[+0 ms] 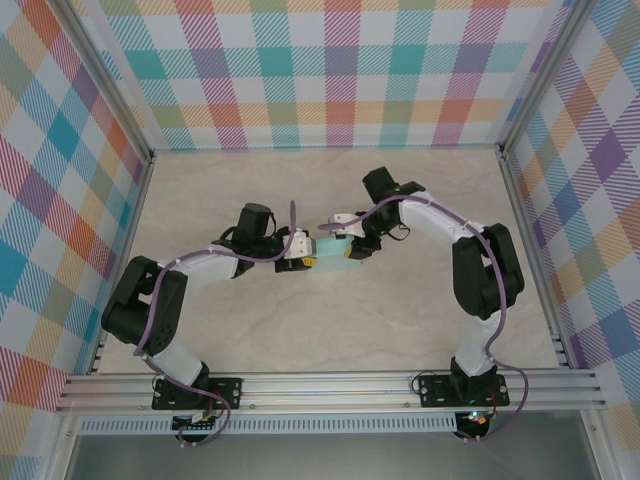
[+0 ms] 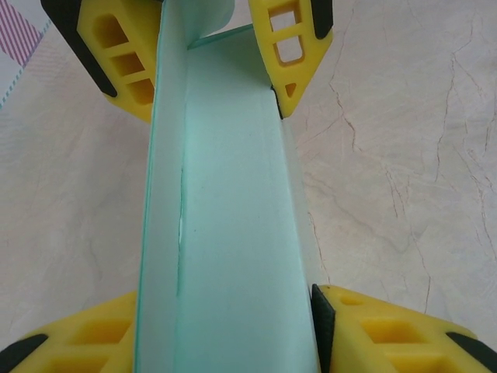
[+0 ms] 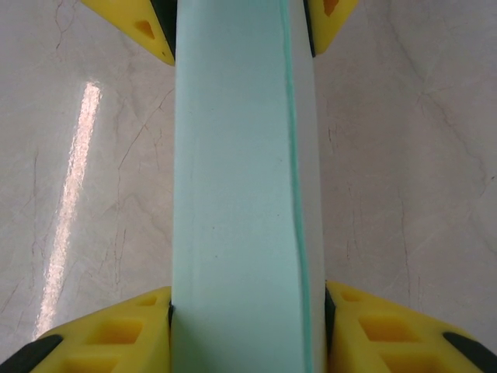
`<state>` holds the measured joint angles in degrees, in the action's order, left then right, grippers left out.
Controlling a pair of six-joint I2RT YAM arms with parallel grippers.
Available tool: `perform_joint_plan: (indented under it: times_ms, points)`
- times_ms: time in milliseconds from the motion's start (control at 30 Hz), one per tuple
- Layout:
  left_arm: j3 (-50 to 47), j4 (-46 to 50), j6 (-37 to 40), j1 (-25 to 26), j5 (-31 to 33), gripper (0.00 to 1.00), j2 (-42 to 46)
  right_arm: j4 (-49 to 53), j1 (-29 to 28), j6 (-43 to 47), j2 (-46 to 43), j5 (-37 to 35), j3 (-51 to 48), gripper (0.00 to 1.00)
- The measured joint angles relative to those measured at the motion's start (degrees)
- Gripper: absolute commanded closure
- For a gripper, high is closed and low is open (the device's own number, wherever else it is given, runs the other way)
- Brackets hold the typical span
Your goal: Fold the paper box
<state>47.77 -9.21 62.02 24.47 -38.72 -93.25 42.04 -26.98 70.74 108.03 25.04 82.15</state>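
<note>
The paper box point(image 1: 332, 256) is a pale mint card shell held just above the middle of the table between both arms. My left gripper point(image 1: 303, 260) holds its left end and my right gripper point(image 1: 352, 243) holds its right end. In the left wrist view the box point(image 2: 233, 217) runs away from me as an open trough, and my left gripper point(image 2: 227, 299) is shut on its side walls. The right gripper point(image 2: 216, 97) clamps the far end. In the right wrist view the box point(image 3: 233, 194) shows a flat face, and my right gripper point(image 3: 248, 299) presses both pads against its sides.
The beige marbled tabletop point(image 1: 250, 340) lies under the box. Checked cloth walls point(image 1: 330, 70) close the back and both sides. An aluminium rail point(image 1: 330, 385) runs along the near edge by the arm bases.
</note>
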Motion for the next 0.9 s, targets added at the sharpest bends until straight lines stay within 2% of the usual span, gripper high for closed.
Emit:
perform_joint_plan:
  times_ms: [200, 400, 667, 733, 833, 867, 900]
  points:
    - [0.0, 0.2, 0.7, 0.5, 0.2, 0.57, 0.1, -1.4, 0.9, -4.2, -0.6, 2.0, -2.2, 0.47]
    - [0.5, 0.8, 1.9, 2.4, 0.2, 0.57, 0.1, -1.2, 2.4, -10.9, -3.7, 5.8, -5.3, 0.45]
    - [3.9, 6.6, 3.4, 2.5, -0.6, 0.57, -1.1, -5.0, 6.0, -18.6, -17.0, 9.3, -10.5, 0.39]
    - [4.2, 7.2, 3.4, 2.5, -0.7, 0.57, -1.2, -8.5, 7.2, -22.7, -19.6, 8.0, -12.6, 0.36]
    - [4.4, 7.7, 3.4, 2.5, -0.8, 0.56, -1.3, -16.3, 8.9, -34.9, -24.2, 0.8, -17.5, 0.14]
    - [4.4, 7.8, 3.4, 2.5, -0.8, 0.56, -1.3, -17.8, 9.6, -41.1, -25.9, -3.1, -18.5, 0.13]
    - [4.5, 7.8, 3.3, 2.5, -0.8, 0.56, -1.3, -18.2, 10.5, -47.4, -27.1, -6.3, -18.8, 0.17]
